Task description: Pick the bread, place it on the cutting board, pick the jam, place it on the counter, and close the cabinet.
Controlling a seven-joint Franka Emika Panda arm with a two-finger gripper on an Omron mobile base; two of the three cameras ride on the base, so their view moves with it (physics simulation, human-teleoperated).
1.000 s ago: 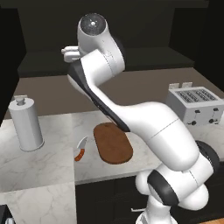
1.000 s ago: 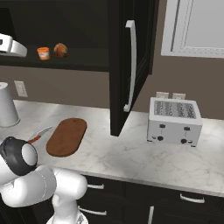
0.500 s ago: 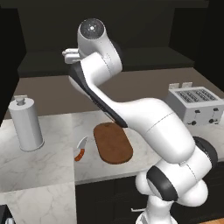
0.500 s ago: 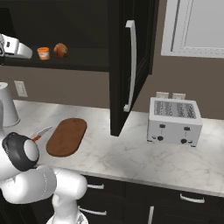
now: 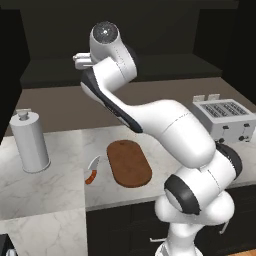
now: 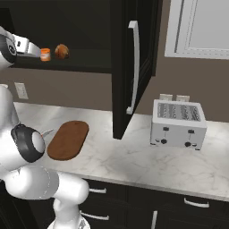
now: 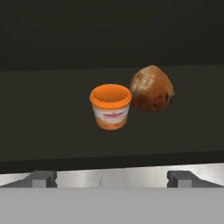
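Note:
The jam (image 7: pixel 110 106), a small orange jar, stands on the dark shelf of the open cabinet (image 6: pixel 129 67), with the bread (image 7: pixel 151 87), a round brown roll, just behind it to the right. In the right base view the jam (image 6: pixel 45 54) and bread (image 6: pixel 61 51) sit side by side on that shelf. My gripper (image 6: pixel 36 49) is raised to shelf height just left of the jam, open, with its fingertips (image 7: pixel 43 178) wide apart and nothing between them. The jar lies straight ahead, apart from it. The cutting board (image 5: pixel 129 162) lies bare on the marble counter (image 5: pixel 60 180).
The cabinet's black door with its silver bar handle (image 6: pixel 134 67) swings out over the counter, right of the shelf. A toaster (image 6: pixel 179 123) stands at the right. A grey canister (image 5: pixel 30 142) and an orange-handled knife (image 5: pixel 91 172) are left of the board.
The arm has reached further toward the cabinet shelf, bringing the gripper closer to the jam. The jar, roll and board have not moved.

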